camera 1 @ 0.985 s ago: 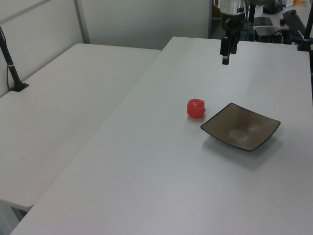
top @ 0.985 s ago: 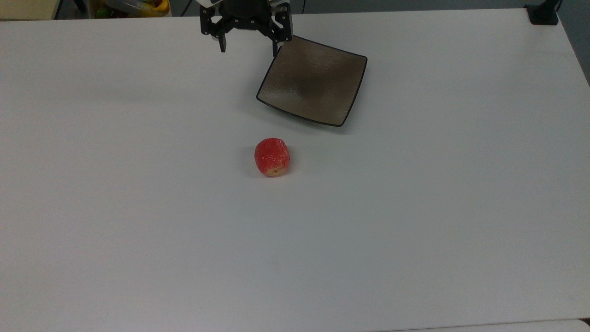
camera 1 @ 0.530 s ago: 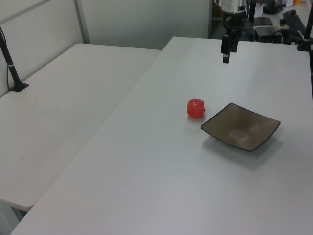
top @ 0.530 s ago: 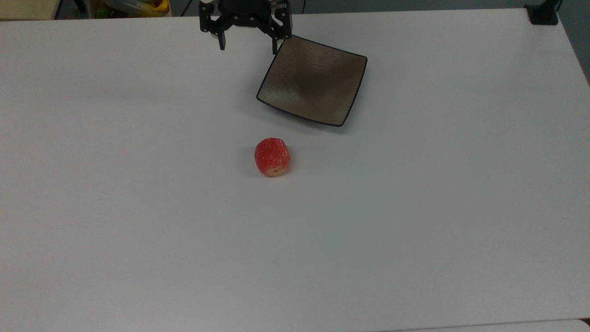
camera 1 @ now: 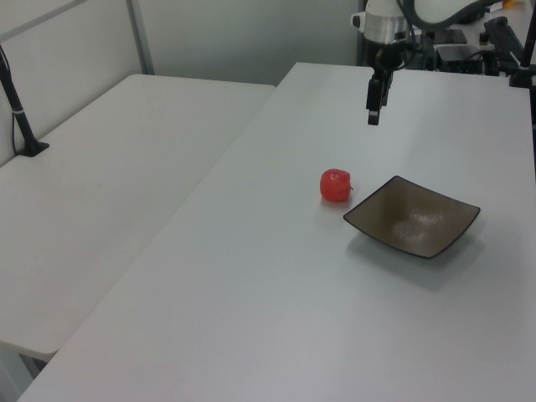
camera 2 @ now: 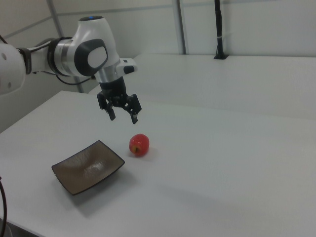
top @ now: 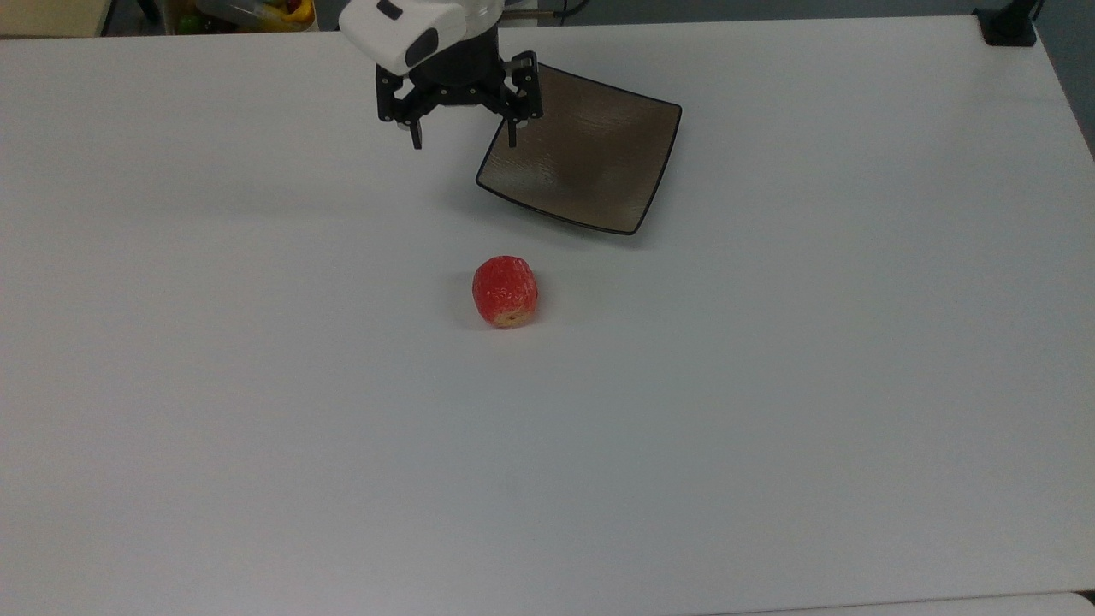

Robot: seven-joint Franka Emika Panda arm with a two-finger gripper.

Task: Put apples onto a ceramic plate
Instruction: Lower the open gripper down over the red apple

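While the arm reaches in at the top view's upper edge, the gripper [top: 463, 135] hangs above the white surface [top: 257, 385] with its two black fingers spread wide and nothing held between them. One fingertip [top: 417, 140] sits toward the top view's left, the other over the near corner of the ceramic plate [top: 590, 162]. Further toward the top view's right, that square brownish-grey plate lies flat, bare, black rim all round. Below it in the top view, the apple [top: 505, 291] rests on the surface by itself, red with a yellowish patch at its lower end, apart from the plate and well clear of the gripper.

Over to the left view: the apple [camera 1: 336, 185] sits just beside the plate's [camera 1: 412, 217] left corner, with the gripper [camera 1: 373, 109] hanging above the surface beyond them.

From the right view, the plate [camera 2: 89, 167] comes first, then the gripper [camera 2: 123, 116] up in the air, fingers parted, and the apple [camera 2: 139, 144] low to its right.
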